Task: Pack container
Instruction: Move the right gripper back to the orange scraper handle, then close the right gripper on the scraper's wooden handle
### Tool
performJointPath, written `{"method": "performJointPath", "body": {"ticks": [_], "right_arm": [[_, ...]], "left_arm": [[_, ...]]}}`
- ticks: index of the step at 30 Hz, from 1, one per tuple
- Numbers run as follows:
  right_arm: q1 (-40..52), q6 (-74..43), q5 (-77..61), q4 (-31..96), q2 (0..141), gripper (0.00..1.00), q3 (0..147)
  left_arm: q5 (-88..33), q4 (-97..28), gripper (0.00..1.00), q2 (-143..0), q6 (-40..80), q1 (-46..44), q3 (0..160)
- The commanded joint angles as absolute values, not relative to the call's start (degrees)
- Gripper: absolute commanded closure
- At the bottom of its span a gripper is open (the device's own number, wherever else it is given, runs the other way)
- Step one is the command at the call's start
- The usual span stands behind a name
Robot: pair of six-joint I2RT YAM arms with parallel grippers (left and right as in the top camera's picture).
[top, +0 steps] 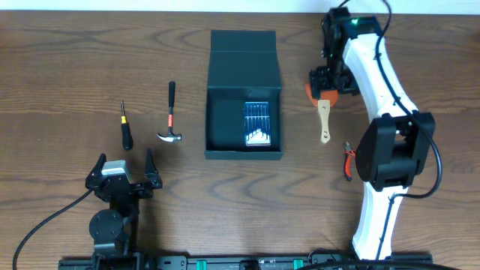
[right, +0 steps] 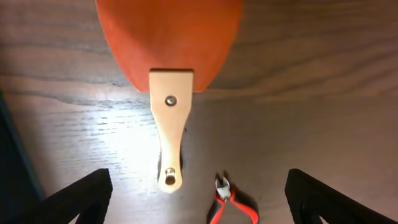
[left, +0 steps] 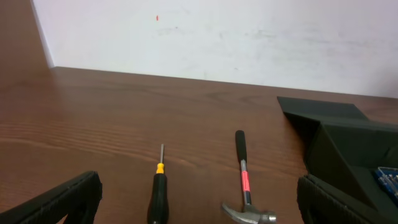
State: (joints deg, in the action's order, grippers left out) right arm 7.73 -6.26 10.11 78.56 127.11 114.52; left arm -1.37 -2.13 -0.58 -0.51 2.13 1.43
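The dark teal container [top: 223, 120] stands at the table's middle with its flap lid [top: 244, 56] open to the far side. A small blue case of silver bits [top: 257, 124] lies inside it. The container's corner also shows in the left wrist view [left: 348, 146]. My right gripper [top: 331, 79] is open and empty, above a spatula [top: 325, 120] with an orange blade and a wooden handle [right: 169, 124]. In the right wrist view the open fingers [right: 199, 199] flank the handle's end. My left gripper [top: 124, 171] is open and empty near the front edge.
A black-handled screwdriver [top: 126, 129] and a hammer [top: 171, 114] lie left of the container; both show in the left wrist view, the screwdriver [left: 158, 198] and the hammer [left: 244, 186]. Red-handled pliers [top: 348, 159] lie right of the spatula and show in the right wrist view [right: 231, 204].
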Motion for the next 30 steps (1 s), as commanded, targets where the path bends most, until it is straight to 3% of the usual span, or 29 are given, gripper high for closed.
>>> {"method": "performJointPath", "body": {"ticks": [1, 15, 30], "right_arm": [[8.1, -1.4, 8.4, 76.0, 127.0, 0.06, 110.5], [7.1, 2.4, 4.5, 65.6, 127.0, 0.06, 95.9], [3.3, 2.6, 0.6, 61.2, 127.0, 0.06, 94.7]], "left_arm": [[-0.9, -4.0, 0.02, -0.2, -1.5, 2.0, 0.2], [-0.9, -4.0, 0.01, -0.2, -1.5, 2.0, 0.2], [-0.9, -4.0, 0.01, -0.2, -1.5, 2.0, 0.2]]}}
